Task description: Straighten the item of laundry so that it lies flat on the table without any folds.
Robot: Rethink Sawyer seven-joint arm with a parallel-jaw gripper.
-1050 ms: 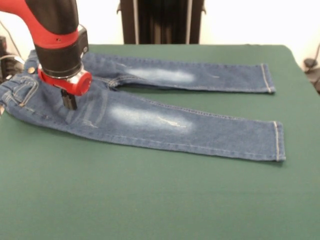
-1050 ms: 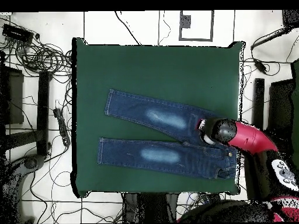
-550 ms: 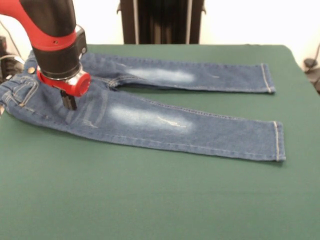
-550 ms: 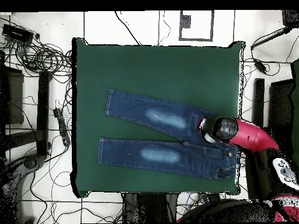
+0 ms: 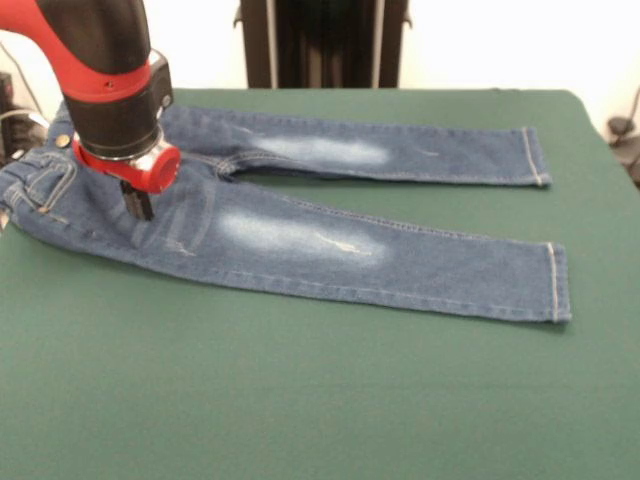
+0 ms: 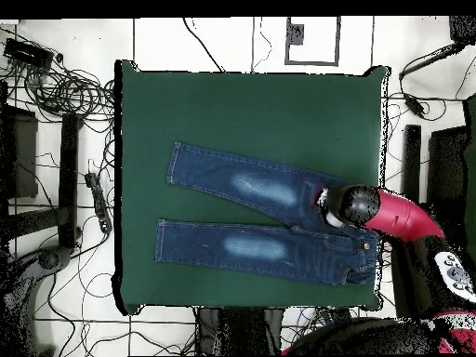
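Observation:
The item of laundry [image 5: 330, 240], small blue jeans with faded thigh patches, lies spread on the green table [image 5: 300, 400]. Its waistband is at the left and both legs run out to the right, a little apart. From above, the jeans [image 6: 260, 191] show with the waistband at the table's right edge. My gripper [image 5: 139, 205] hangs from the red and black arm over the seat area near the waistband. Its black tips are together and shut, at the denim's surface. Whether they pinch cloth I cannot tell. Seen from overhead, the gripper [image 6: 330, 216] is mostly covered by the arm.
The table [image 6: 251, 112] is much wider than the jeans, with bare green cloth on the near side of the front view. Cables [image 6: 74, 88] and stands crowd the floor around the table. The waistband reaches the table's edge.
The arm has hardly moved in the front view. The jeans have kept their place and shape.

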